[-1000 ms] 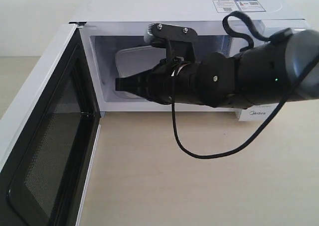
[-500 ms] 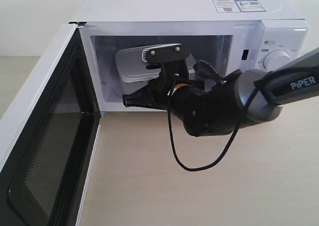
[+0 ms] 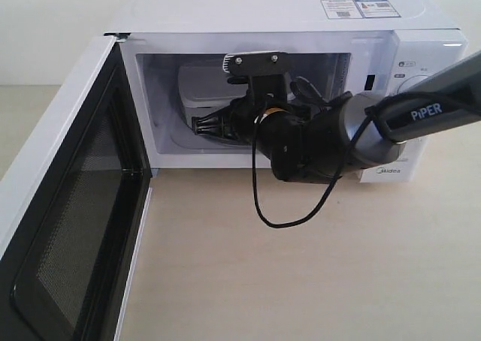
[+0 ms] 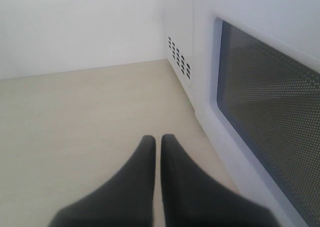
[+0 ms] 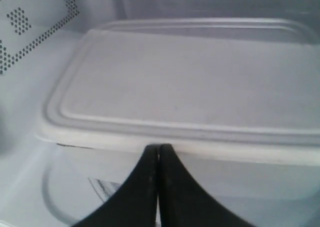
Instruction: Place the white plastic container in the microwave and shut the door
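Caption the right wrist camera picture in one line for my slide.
Closed right gripper at the front rim of the lidded white container sitting inside the microwave.

Counter (image 3: 316, 281): a pale beige surface with a faint wood-like grain, flat and matte.
Far edge: the counter meets a plain white wall (image 3: 45, 25) at the left.
Standing on it: the microwave (image 3: 248, 7), white, set at the back of the counter with its base flat on the surface.
Door (image 3: 68, 206): it is swung open over the left part of the counter; whether its lower edge touches the surface cannot be told.
Cable (image 3: 263, 213): a black loop hangs low in front of the microwave; contact with the counter is not clear.
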`<state>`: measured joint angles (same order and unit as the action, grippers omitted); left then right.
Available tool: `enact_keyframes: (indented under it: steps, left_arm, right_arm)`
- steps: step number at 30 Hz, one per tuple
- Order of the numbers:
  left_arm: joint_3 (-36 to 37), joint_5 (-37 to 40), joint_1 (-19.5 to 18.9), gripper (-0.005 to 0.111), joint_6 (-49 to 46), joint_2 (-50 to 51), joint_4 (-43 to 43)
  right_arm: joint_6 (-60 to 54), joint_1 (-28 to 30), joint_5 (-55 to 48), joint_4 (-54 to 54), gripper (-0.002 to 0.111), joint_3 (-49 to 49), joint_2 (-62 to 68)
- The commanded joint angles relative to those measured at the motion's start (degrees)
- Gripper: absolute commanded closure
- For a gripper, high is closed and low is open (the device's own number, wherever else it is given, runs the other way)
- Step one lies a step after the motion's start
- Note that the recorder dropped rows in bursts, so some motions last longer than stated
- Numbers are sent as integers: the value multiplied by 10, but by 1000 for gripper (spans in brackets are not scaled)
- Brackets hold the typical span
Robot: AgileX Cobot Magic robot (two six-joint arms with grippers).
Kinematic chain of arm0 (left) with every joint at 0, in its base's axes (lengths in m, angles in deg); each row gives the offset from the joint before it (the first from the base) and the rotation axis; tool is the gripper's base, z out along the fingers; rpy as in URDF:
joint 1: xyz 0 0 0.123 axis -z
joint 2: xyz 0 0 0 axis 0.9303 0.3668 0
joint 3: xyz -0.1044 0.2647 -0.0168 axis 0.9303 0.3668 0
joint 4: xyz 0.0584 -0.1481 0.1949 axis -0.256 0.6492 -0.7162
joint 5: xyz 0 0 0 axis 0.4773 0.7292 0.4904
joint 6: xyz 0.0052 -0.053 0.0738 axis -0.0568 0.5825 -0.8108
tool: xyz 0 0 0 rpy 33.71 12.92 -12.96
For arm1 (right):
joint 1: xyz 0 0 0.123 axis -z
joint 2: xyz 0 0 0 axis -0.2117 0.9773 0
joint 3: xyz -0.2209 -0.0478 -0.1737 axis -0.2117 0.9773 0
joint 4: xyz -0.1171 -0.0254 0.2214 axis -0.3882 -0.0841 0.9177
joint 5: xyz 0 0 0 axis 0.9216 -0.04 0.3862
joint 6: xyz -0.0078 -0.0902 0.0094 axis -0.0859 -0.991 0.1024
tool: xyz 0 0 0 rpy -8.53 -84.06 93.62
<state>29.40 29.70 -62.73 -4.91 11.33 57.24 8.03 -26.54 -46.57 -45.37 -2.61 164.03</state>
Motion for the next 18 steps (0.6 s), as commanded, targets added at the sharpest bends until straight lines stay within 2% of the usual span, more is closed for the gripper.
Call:
enact_keyframes:
  steps: [1, 7, 11, 13, 14, 18]
  left_arm:
    - [2, 2, 0, 102, 6, -2, 3]
    - [2, 2, 0, 102, 6, -2, 3]
    - [2, 2, 0, 102, 6, -2, 3]
    - [2, 2, 0, 102, 6, -2, 3]
    - [2, 2, 0, 102, 6, -2, 3]
    - [2, 2, 0, 102, 6, -2, 3]
  right_arm:
    - [-6, 5, 3, 1, 108, -4, -2]
    - [10, 3, -79, 2, 108, 13, -25]
    - [7, 3, -151, 2, 108, 75, -105]
    - [-17, 3, -239, 1, 108, 106, -158]
    - [-25, 3, -325, 0, 108, 116, -188]
    - [-25, 3, -491, -4, 108, 118, -242]
